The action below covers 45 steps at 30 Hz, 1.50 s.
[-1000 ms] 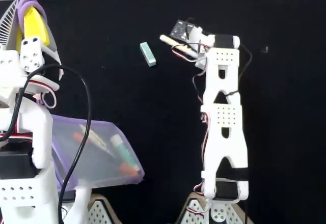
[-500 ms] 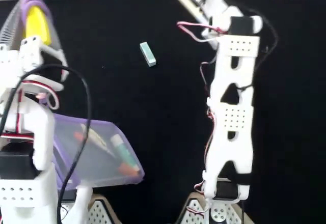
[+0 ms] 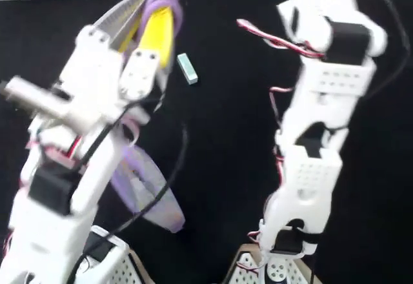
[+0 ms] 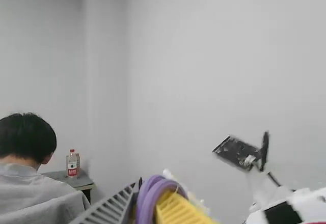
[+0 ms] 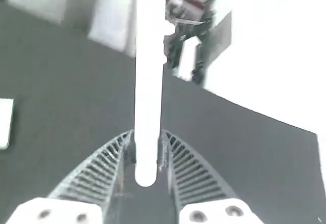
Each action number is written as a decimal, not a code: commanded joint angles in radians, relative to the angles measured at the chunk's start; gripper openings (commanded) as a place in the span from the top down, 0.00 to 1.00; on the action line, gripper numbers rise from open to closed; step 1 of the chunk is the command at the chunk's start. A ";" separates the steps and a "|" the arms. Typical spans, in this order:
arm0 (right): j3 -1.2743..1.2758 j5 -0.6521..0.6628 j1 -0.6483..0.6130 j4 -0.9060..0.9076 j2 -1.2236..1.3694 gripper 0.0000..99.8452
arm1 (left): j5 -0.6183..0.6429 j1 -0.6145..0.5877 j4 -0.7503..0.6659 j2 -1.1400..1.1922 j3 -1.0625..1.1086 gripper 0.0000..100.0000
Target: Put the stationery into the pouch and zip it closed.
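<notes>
I see the purple see-through pouch (image 3: 147,193) lifted off the table (image 3: 226,135), hanging slanted, its purple strap loop pinched in the left gripper (image 3: 155,10). A small mint eraser (image 3: 187,68) lies flat on the black tabletop. The right gripper (image 5: 147,138) clamps a white pen (image 5: 148,71) by one end.

Flat, bright overhead light fills the high view. The matte black worktop (image 3: 226,135) swallows it and carries no clear shadows. The white plastic left arm (image 3: 90,103) at 9 o'clock smears badly, and its translucent purple pouch (image 3: 145,187) is only softly blurred. The white plastic right arm (image 3: 322,103) at 2 o'clock is blurred less. In the right wrist view, the slim white stick (image 5: 148,81) between the ribbed grey fingers (image 5: 102,168) is blown out, with glare at 2 o'clock. In the left wrist view, the pale grey wall (image 4: 204,56) is lit softly and evenly.
</notes>
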 commanded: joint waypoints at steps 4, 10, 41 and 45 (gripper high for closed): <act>-0.038 -0.043 0.126 0.034 -0.257 0.99 | -0.032 0.019 0.072 0.313 -0.354 0.97; -0.038 -0.002 0.176 0.034 -0.449 0.99 | 0.025 0.008 0.241 0.319 -0.542 0.97; 1.954 -0.338 -0.796 -0.621 -2.043 0.99 | 0.222 -0.315 0.100 -0.084 -0.096 0.97; 2.290 -0.339 -0.819 -0.893 -2.249 0.99 | 0.221 -0.321 0.098 -0.176 -0.054 0.97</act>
